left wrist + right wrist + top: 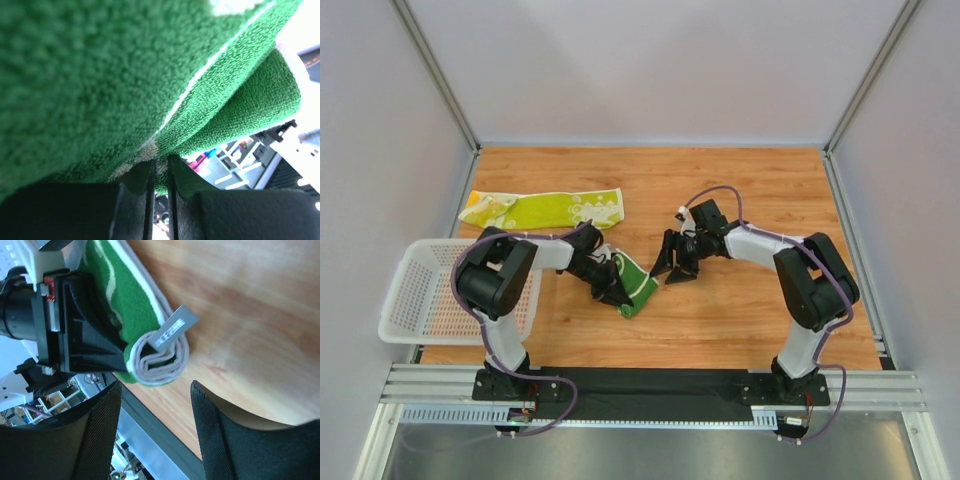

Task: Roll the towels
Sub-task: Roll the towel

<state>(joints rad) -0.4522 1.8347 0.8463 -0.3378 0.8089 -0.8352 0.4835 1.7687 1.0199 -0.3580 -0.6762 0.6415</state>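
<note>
Now, left fingers (97,347): clenched on the rolled green towel (125,300).
Right fingers (100,440): released, just beside the roll.
Lime-yellow towel (545,210): lying unrolled on the tabletop (750,320).

Left jaws clamped, right jaws apart

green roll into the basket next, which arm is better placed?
Left, probably. The left tool is shut on the rolled green towel, and the basket sits on that arm's side of the table. The right tool is open and holds nothing.
</note>
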